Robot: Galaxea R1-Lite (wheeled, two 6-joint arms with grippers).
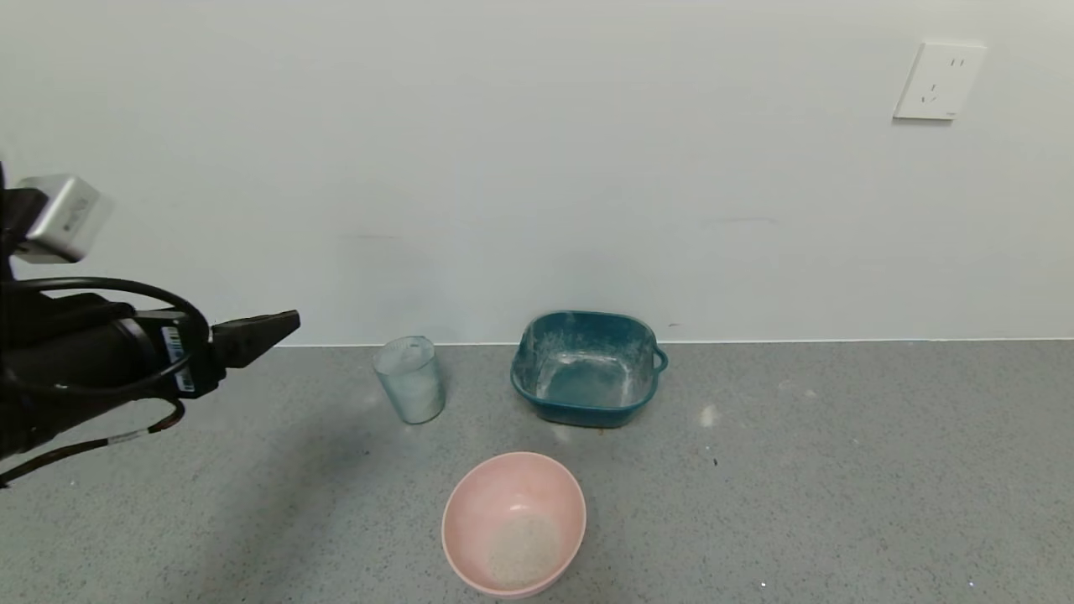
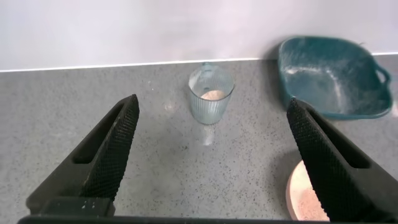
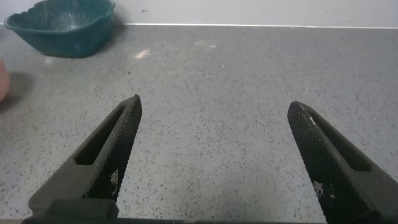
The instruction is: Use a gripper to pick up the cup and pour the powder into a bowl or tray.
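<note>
Head view: we see the left gripper [image 1: 281, 323] at the frame's left, jaws spread wide and empty, apart from the ribbed cup [image 1: 409, 379] at centre. The pink bowl [image 1: 470, 503] at lower centre holds powder [image 1: 523, 549].

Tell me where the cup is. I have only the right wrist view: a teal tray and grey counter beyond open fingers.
Observer: The cup stands upright on the counter, to the robot's left of the teal tray and apart from it.
Operator: My right pincer is open over bare counter. Is the left one on the cup?
Observer: No. The left pincer hangs open in the air on the cup's left, pointing toward it and touching nothing.
Operator: Is there powder in any container?
Observer: The pink bowl, nearer the robot than the cup, holds a pale heap of powder.
</note>
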